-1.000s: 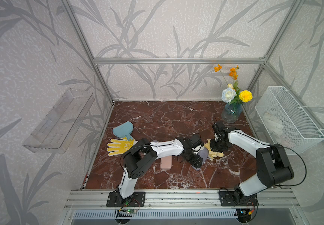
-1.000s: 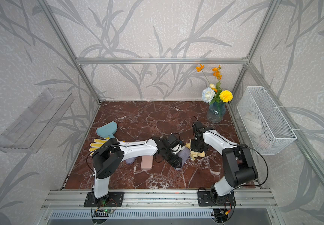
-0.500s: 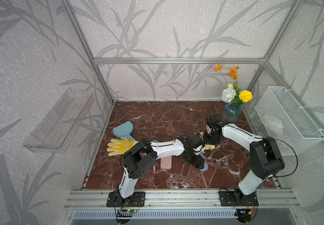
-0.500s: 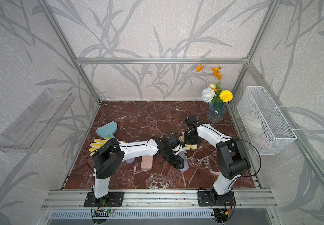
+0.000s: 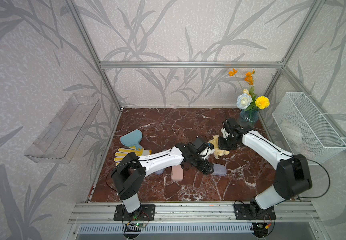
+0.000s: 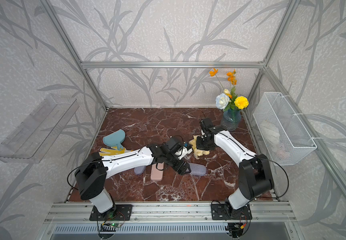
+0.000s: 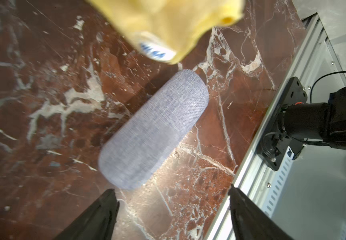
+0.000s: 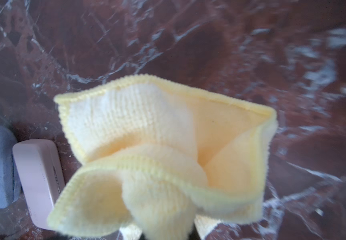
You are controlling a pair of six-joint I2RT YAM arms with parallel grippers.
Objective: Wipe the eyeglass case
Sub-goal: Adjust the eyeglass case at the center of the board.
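The eyeglass case (image 7: 153, 128) looks light and rigid: grip its long sides. The left pincer (image 7: 172, 189) gapes empty; the right pincer (image 5: 221, 145) holds the yellow cloth (image 8: 159, 145).

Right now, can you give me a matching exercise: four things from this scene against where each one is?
Things:
1. cloth
2. pink case
3. vase
4. wire basket

Places:
a. hanging on the side wall
b. lying flat beside the left arm
c. pinched in the right gripper
d. standing in the back corner

Pairs: 1-c, 2-b, 3-d, 4-a.
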